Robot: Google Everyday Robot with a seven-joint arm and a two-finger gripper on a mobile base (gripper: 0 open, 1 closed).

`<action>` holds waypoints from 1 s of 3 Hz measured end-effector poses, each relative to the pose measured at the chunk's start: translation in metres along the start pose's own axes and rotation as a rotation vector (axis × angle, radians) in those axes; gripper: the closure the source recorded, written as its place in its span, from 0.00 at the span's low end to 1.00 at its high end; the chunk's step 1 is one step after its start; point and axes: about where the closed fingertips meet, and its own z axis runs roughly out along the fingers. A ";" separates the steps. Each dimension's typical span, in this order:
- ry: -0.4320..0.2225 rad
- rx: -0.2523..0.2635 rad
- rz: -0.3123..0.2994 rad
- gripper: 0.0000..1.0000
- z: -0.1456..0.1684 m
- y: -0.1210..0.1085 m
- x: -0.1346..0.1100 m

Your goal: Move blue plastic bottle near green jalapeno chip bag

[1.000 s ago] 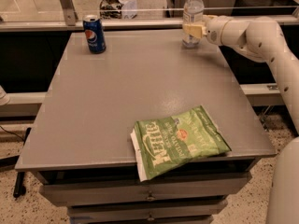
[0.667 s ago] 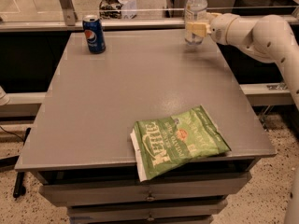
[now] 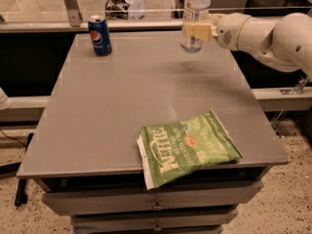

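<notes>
Gripper [image 3: 196,30] at far right of table [image 3: 122,91]; jaws clenched on blue plastic bottle [image 3: 196,9], seemingly just lifted; carry step, I'd judge; next: bring it forward, set it beside green jalapeno chip bag [image 3: 187,147].

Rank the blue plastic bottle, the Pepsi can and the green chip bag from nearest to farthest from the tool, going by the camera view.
1. blue plastic bottle: gripped in the tool, at the far right of the table.
2. Pepsi can: far left, by the same far edge.
3. green jalapeno chip bag: near edge, overhanging the front.
</notes>
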 end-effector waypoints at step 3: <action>0.023 -0.142 -0.077 1.00 -0.030 0.054 0.000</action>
